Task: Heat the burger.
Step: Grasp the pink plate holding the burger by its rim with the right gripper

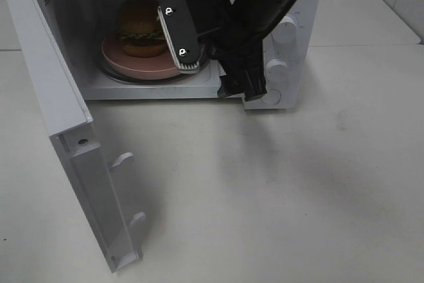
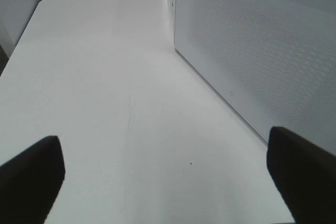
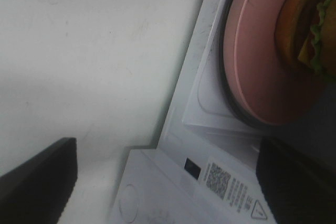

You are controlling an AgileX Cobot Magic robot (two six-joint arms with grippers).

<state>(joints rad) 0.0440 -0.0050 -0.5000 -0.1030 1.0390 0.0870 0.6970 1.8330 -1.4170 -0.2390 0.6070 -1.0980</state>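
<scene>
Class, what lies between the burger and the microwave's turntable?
A round pink plate carries the burger; the exterior high view shows it.

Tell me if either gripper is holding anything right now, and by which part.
Nothing is held. The right gripper is open at the microwave's mouth, clear of the burger on its pink plate; the left gripper is open over the table.

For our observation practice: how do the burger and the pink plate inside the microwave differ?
The burger is tall and rounded; the plate is flat and wider. The burger is layered brown, green and yellow; the plate is plain pink. Both sit inside the open microwave, burger on plate.
</scene>
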